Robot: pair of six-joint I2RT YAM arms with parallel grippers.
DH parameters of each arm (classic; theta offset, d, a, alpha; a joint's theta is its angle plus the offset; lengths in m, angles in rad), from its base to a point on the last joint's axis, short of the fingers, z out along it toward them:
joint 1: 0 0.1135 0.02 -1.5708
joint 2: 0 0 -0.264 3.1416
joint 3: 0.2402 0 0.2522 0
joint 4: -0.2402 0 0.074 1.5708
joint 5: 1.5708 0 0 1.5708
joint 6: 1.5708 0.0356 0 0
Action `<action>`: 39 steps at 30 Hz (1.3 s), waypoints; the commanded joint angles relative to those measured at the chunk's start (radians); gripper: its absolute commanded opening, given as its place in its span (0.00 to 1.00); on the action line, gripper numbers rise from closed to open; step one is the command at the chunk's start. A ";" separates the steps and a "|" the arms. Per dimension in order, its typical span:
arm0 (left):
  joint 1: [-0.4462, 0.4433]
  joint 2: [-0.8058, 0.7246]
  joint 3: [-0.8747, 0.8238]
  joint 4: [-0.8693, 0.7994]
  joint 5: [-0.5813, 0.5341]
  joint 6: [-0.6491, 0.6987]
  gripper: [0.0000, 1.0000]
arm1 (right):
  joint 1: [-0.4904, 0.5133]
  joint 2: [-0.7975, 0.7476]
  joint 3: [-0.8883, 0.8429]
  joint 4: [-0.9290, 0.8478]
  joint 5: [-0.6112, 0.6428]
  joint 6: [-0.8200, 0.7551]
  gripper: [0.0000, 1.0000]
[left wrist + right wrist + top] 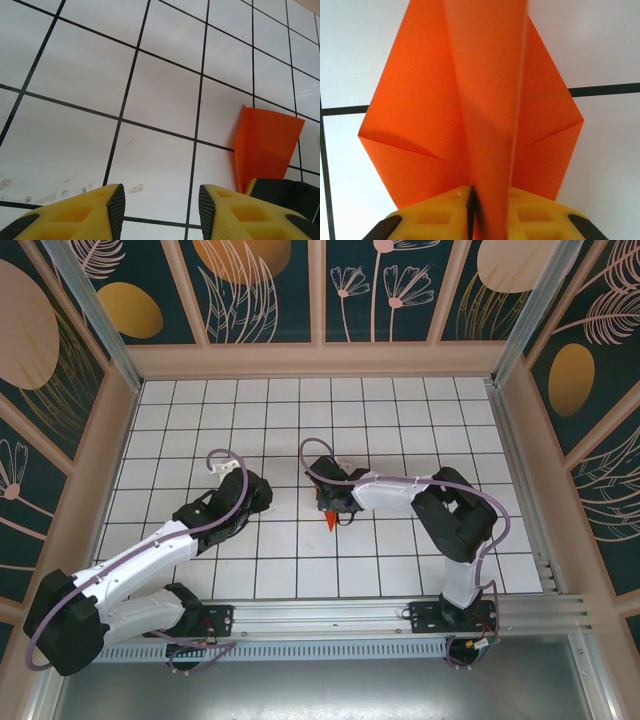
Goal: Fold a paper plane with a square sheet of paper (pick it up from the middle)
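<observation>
Right claw [490,212] slightly open around the centre fold of the orange paper plane [420,125], wings spread to either side, lying near the middle of the white tiled worktop [400,410] — left claw [161,200] about half open, empty, near the plane's left.

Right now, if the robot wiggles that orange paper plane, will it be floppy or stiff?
Probably stiffer than a flat sheet: the paper plane shows sharp creases and layers. Its wings stick out unsupported, so they'd likely flutter. It looks thin; the right gripper around its middle fold could crumple it.
</observation>
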 commanded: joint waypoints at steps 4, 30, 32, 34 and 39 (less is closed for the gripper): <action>0.010 0.018 -0.002 0.009 -0.008 -0.005 0.46 | 0.002 0.066 0.007 -0.063 -0.019 -0.001 0.26; 0.021 -0.058 -0.025 -0.012 -0.058 -0.021 0.46 | -0.053 0.311 0.313 -0.264 0.061 -0.061 0.40; 0.021 -0.061 -0.030 -0.012 -0.061 -0.021 0.46 | -0.054 0.322 0.323 -0.271 0.054 -0.066 0.42; 0.021 -0.061 -0.032 -0.011 -0.061 -0.021 0.46 | -0.052 0.334 0.324 -0.274 0.046 -0.065 0.42; 0.023 -0.059 -0.031 -0.009 -0.061 -0.017 0.46 | -0.049 0.317 0.339 -0.298 0.054 -0.066 0.42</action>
